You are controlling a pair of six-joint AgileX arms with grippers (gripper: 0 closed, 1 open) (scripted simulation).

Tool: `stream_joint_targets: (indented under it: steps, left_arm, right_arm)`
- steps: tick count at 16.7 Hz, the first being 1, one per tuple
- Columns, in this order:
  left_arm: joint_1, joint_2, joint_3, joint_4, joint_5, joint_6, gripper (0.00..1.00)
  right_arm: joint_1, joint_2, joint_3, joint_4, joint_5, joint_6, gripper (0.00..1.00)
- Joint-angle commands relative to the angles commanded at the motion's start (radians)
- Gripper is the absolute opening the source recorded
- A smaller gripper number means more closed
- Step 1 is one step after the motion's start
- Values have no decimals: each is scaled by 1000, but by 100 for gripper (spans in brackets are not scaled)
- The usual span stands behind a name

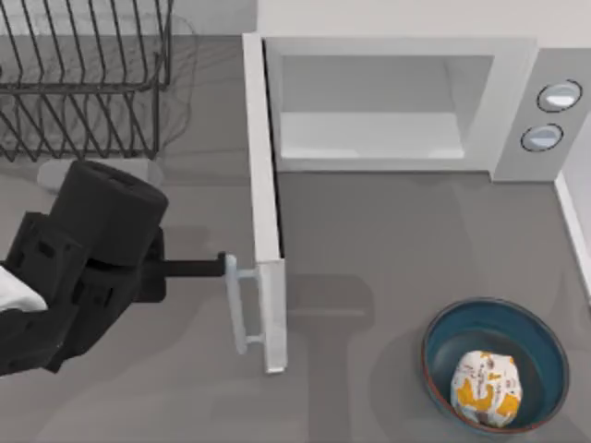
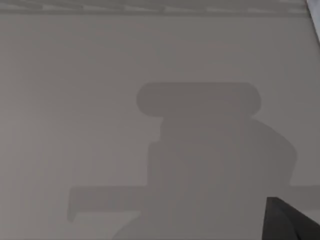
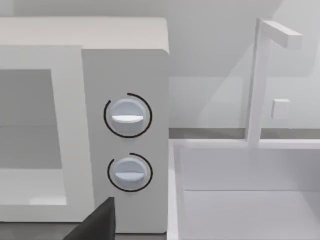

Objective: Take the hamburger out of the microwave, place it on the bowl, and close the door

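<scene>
The microwave [image 1: 517, 83] stands at the back with its cavity [image 1: 369, 111] bare. Its door [image 1: 268, 277] is swung out toward the table's front, edge-on from above. My left gripper [image 1: 222, 266] reaches in from the left and its tip touches the upper end of the door's pale bar handle [image 1: 238, 314]. The hamburger [image 1: 486, 389] lies inside the bowl [image 1: 536, 341] at the front right. A dark part of my right gripper [image 3: 97, 225] faces the microwave's two knobs [image 3: 128, 116].
A black wire dish rack [image 1: 83, 74] stands at the back left. A white basin [image 3: 250, 200] with a tall white faucet [image 3: 257, 75] sits right of the microwave. Bare grey table lies between the door and the bowl.
</scene>
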Motion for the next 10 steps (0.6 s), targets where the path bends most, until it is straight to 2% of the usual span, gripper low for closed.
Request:
stream_joint_targets:
  steps: [4, 10]
  left_arm:
    - [2, 53, -122, 167, 2, 4, 0]
    - [-2, 59, -133, 182, -1, 1, 0]
  right_arm:
    - [0, 0, 0, 0, 0, 0, 100]
    - [0, 0, 0, 0, 0, 0, 100]
